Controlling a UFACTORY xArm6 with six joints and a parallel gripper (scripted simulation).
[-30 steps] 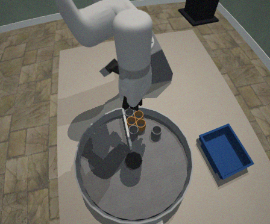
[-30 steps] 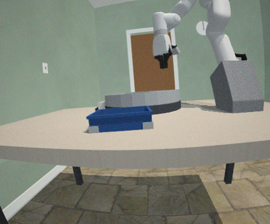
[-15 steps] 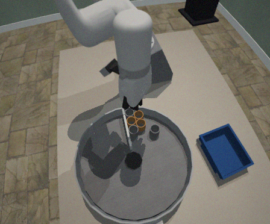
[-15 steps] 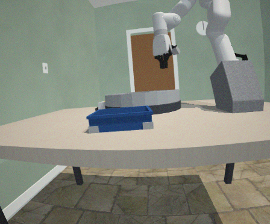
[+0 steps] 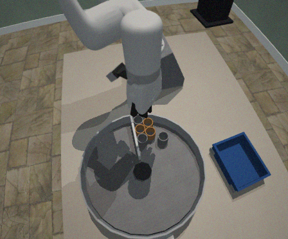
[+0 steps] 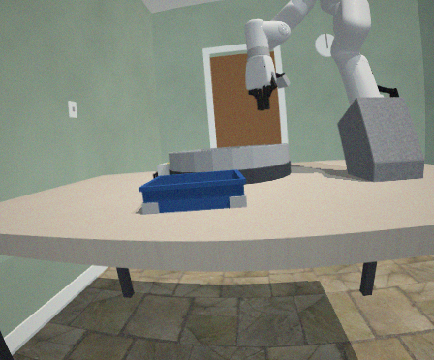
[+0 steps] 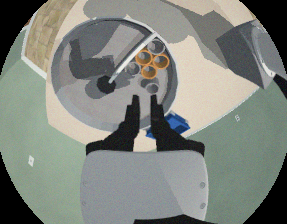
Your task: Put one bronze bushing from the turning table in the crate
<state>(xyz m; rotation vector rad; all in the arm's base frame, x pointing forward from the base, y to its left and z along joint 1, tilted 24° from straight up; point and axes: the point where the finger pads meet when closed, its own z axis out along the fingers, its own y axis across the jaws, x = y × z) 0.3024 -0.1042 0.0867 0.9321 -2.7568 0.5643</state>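
Three bronze bushings stand in a cluster on the turning table: one bronze bushing nearest the lone grey one, one bronze bushing beside the bar, one bronze bushing toward the outer wall. Grey bushings flank the cluster; a lone grey bushing stands apart. The blue crate is empty. My gripper is high above the table's arm-side rim, narrowly open, with nothing between its fingers.
A pale bar runs from the turning table's rim to its dark central hub, close beside the cluster. The turning table has a raised wall all round. The grey arm base stands behind it.
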